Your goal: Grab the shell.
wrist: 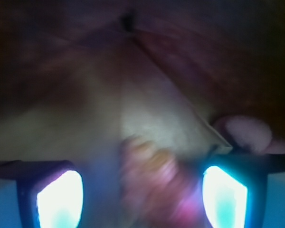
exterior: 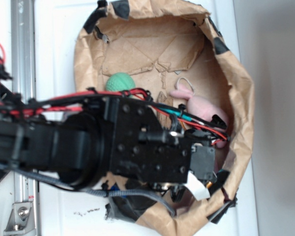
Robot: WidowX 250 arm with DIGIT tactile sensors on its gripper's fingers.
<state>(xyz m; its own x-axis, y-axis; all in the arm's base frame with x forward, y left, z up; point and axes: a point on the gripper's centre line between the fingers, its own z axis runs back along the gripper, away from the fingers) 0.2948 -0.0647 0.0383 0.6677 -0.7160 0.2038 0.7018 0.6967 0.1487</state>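
Note:
In the wrist view the shell (wrist: pixel 154 183) is a blurred orange-brown and pink ridged shape lying on the brown paper floor. It sits between the fingers of my gripper (wrist: pixel 141 202), a little nearer the right finger. The jaws stand wide apart, with the left pad (wrist: pixel 57 199) and the right pad (wrist: pixel 225 197) lit bright, and a gap shows on each side of the shell. In the exterior view my black arm (exterior: pixel 137 142) reaches low into the paper-lined basin and hides both the shell and the fingers.
The pink plush bunny (exterior: pixel 202 105) lies just beyond the arm's end and shows at the right of the wrist view (wrist: pixel 244 133). A green ball (exterior: pixel 120 82) sits at the back left. The crumpled brown paper wall (exterior: pixel 238 78) rings the basin close on the right.

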